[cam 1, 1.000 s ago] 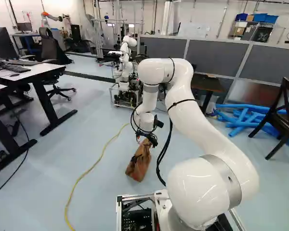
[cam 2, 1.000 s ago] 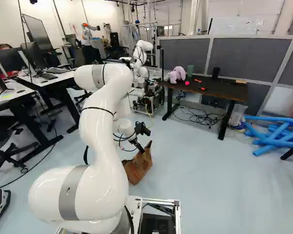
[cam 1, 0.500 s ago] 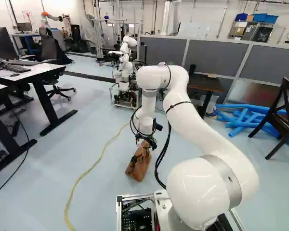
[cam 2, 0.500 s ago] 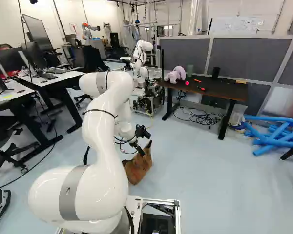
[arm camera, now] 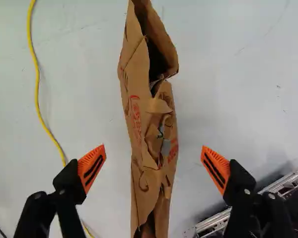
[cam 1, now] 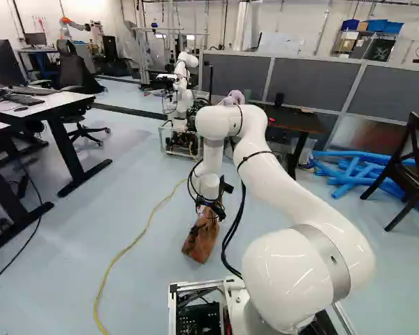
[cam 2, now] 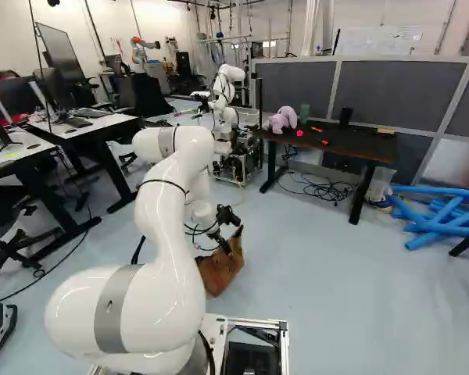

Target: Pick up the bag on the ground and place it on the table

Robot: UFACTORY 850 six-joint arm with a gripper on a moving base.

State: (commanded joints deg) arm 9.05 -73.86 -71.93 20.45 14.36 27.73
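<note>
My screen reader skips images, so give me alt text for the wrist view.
Open gripper over a crumpled brown paper bag, which runs between its two orange-padded fingers with a gap on each side. Ahead of the fingers, the bag's top gapes. A yellow cable lies on one side, part of a metal frame on the other.

Paper bag (arm camera: 136, 104), brown w/ red print, is seen stood approx. upright on floor (arm camera: 238, 89); top's crumpled & partly folded in, mouth gaped open at 1 end.
</note>
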